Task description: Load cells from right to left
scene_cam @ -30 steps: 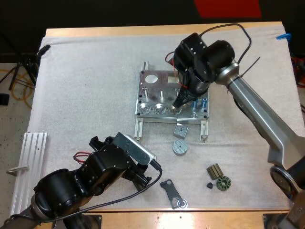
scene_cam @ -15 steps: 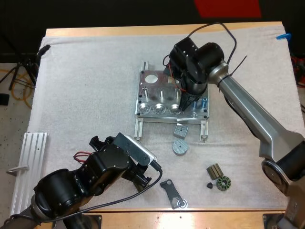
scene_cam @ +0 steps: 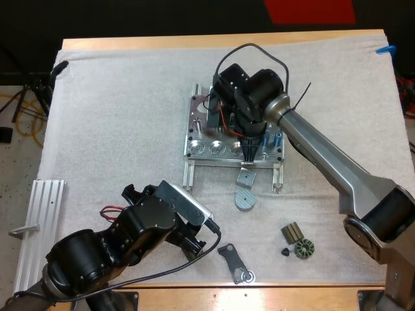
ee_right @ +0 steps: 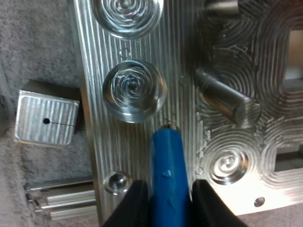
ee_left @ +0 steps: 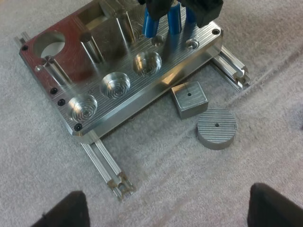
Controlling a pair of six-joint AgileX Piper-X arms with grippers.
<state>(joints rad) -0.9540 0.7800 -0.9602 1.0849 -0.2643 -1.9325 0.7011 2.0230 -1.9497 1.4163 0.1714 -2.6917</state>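
Right gripper [ee_right: 168,201] clamped on a blue cylinder [ee_right: 169,161] over the metal fixture [ee_right: 92,71].
The cylinder's tip meets the fixture's ribbed face just beside a round pocket [ee_right: 134,90], towards the fixture's right end. A second blue cylinder [scene_cam: 277,138] stands at the fixture's right edge. Close in front of the fixture lie a square metal block [ee_left: 189,98] and a ribbed metal disc [ee_left: 216,128]. Nearer on the white mat [scene_cam: 117,110], the left gripper [ee_left: 168,208] is spread wide, holding nothing.

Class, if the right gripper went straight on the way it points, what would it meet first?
Probably the metal fixture: the blue cylinder in the right gripper points at its ribbed top beside a round pocket.
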